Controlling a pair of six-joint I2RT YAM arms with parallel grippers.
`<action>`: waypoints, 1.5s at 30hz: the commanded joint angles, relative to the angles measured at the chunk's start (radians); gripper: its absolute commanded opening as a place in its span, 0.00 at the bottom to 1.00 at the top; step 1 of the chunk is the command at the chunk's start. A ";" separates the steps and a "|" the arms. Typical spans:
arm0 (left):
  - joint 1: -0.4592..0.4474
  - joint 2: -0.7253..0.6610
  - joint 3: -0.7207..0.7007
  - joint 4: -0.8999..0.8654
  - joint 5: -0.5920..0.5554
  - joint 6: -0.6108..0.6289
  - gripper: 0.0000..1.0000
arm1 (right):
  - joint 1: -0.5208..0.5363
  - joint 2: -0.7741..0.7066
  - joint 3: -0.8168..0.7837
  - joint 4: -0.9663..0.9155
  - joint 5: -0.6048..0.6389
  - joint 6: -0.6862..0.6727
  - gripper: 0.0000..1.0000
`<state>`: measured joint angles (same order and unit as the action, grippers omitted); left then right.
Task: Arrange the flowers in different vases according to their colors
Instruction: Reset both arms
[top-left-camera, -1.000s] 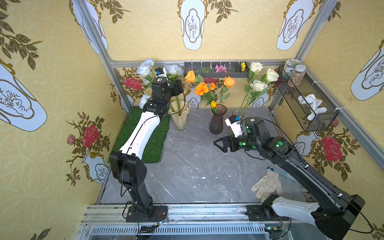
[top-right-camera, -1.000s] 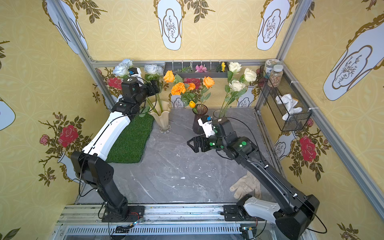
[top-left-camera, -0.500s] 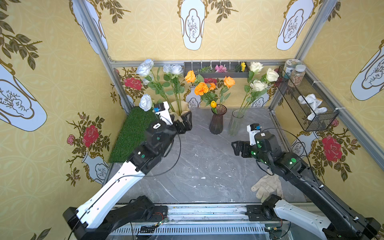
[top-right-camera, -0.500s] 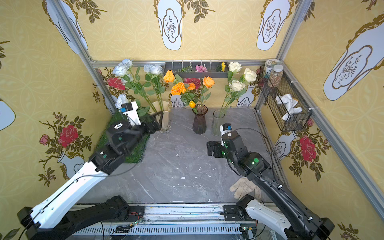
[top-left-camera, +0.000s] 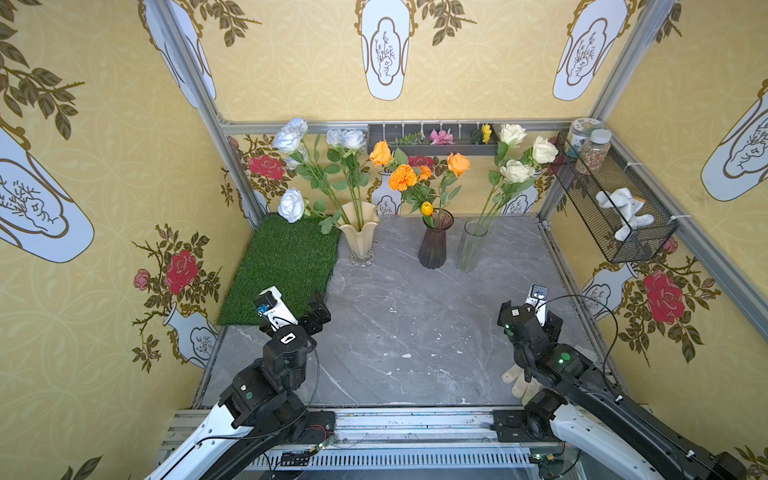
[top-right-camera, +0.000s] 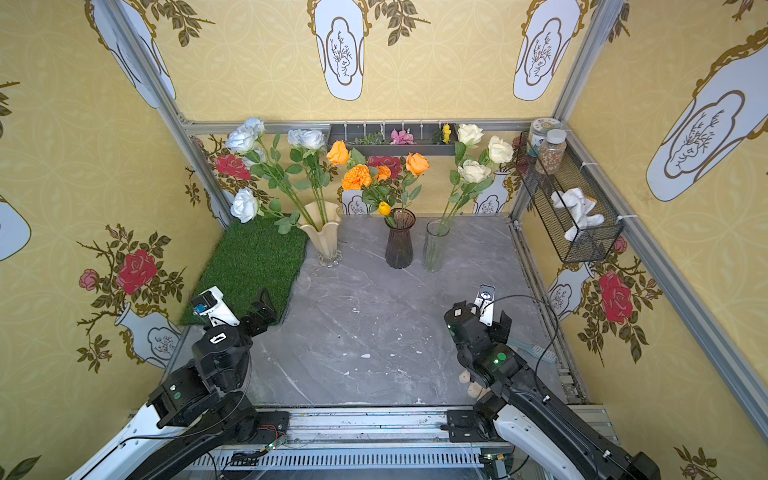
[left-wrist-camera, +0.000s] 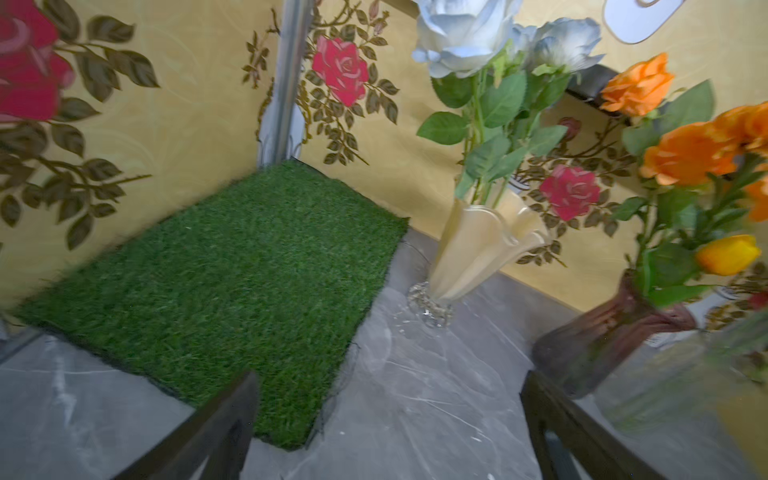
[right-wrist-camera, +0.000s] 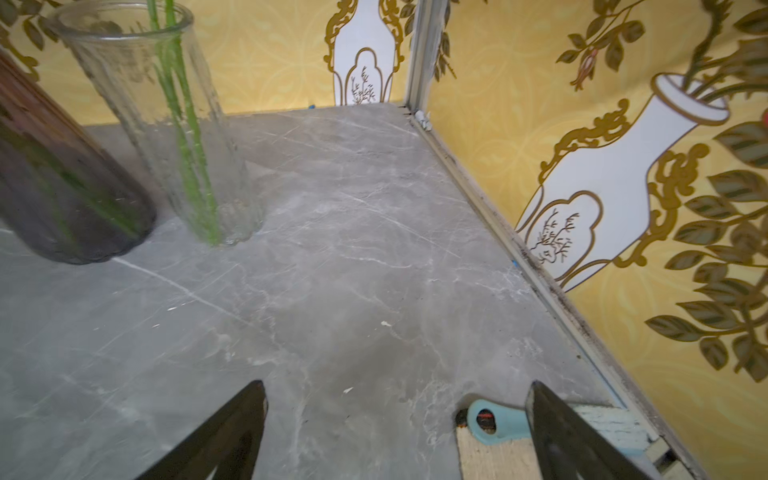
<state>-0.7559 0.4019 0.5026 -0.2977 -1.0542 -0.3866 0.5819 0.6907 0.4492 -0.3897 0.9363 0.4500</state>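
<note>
Three vases stand in a row at the back in both top views. The cream ruffled vase holds pale blue-white roses, one drooping over the mat. Orange flowers and a small yellow tulip stand in the dark purple vase. The clear cylinder carries cream-white roses. My left gripper hovers open and empty at the mat's near corner, with the cream vase far ahead. My right gripper is open and empty at the front right, well short of the clear cylinder.
A green turf mat covers the back left of the grey table. A wire basket with jars and a white cloth hangs on the right wall. A glove and a pale blue brush lie beside the right arm.
Both arms have pulled back from the vases toward the table's front. The left gripper left the blue roses at the cream vase and is now at the mat's near corner.
</note>
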 joint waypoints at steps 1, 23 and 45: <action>0.043 0.034 -0.075 0.308 -0.107 0.263 1.00 | -0.002 0.020 -0.056 0.223 0.143 -0.094 0.97; 0.659 0.634 -0.244 1.035 0.500 0.314 1.00 | -0.199 0.777 -0.394 1.791 -0.143 -0.591 0.97; 0.756 0.884 -0.325 1.193 0.688 0.295 1.00 | -0.418 0.773 -0.280 1.469 -0.563 -0.477 0.97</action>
<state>-0.0025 1.2892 0.1867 0.8162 -0.3950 -0.0837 0.1658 1.4460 0.1600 1.1046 0.4110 -0.0494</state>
